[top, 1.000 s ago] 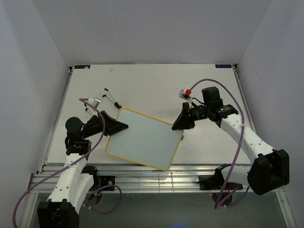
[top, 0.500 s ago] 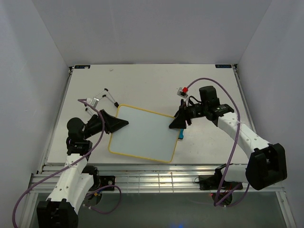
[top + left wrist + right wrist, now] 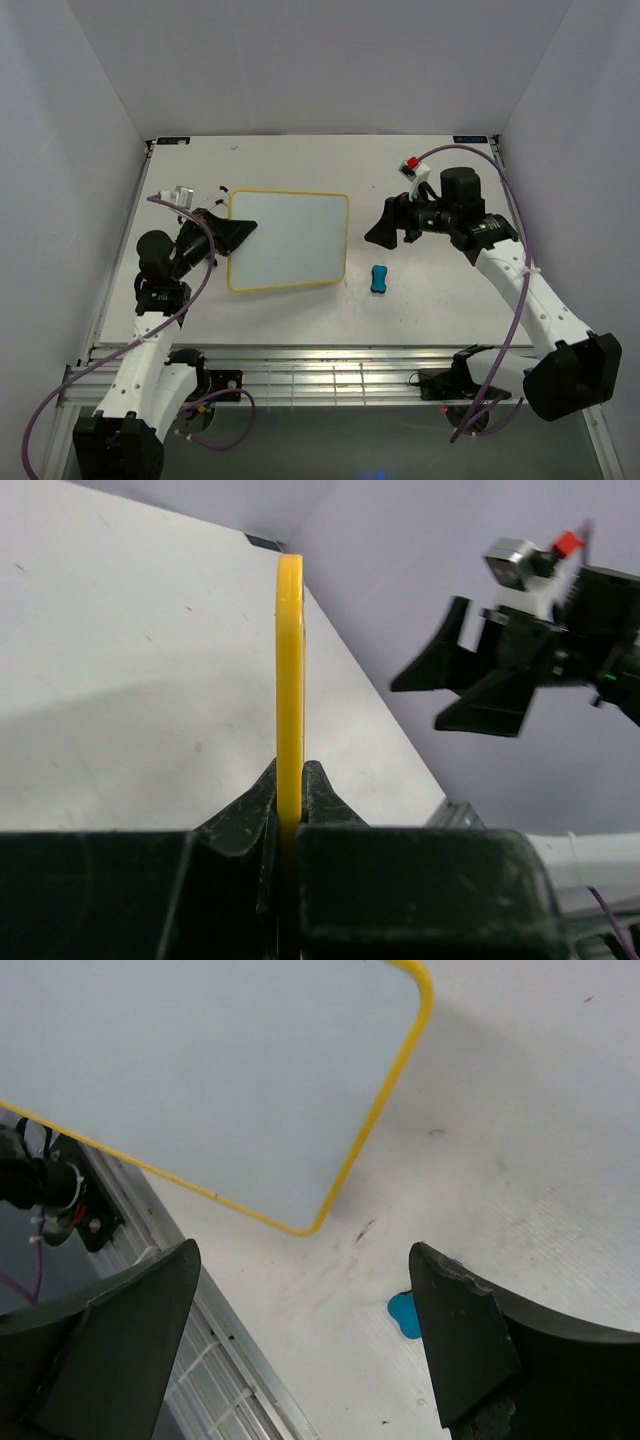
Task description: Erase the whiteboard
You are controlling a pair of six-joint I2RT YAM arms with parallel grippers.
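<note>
The whiteboard (image 3: 288, 238), white with a thin yellow rim and no writing on it, is held up left of centre above the table. My left gripper (image 3: 240, 229) is shut on the whiteboard's left edge; in the left wrist view the yellow rim (image 3: 290, 680) runs straight up from between the black fingers (image 3: 240, 815). The blue eraser (image 3: 379, 279) lies loose on the table right of the board. My right gripper (image 3: 392, 226) hangs open above and behind the eraser, empty. In the right wrist view the board's corner (image 3: 330, 1200) and part of the eraser (image 3: 403, 1313) show between the wide jaws.
The table's near edge is an aluminium rail (image 3: 300, 355). White walls close in the left, right and back sides. Purple cables loop from both arms. The right arm (image 3: 510, 670) shows in the left wrist view, off to the right.
The right gripper opened and let go of the whiteboard's right edge, then pulled up and back. The left gripper swung the whiteboard from a slanted pose farther back, now square to the table.
</note>
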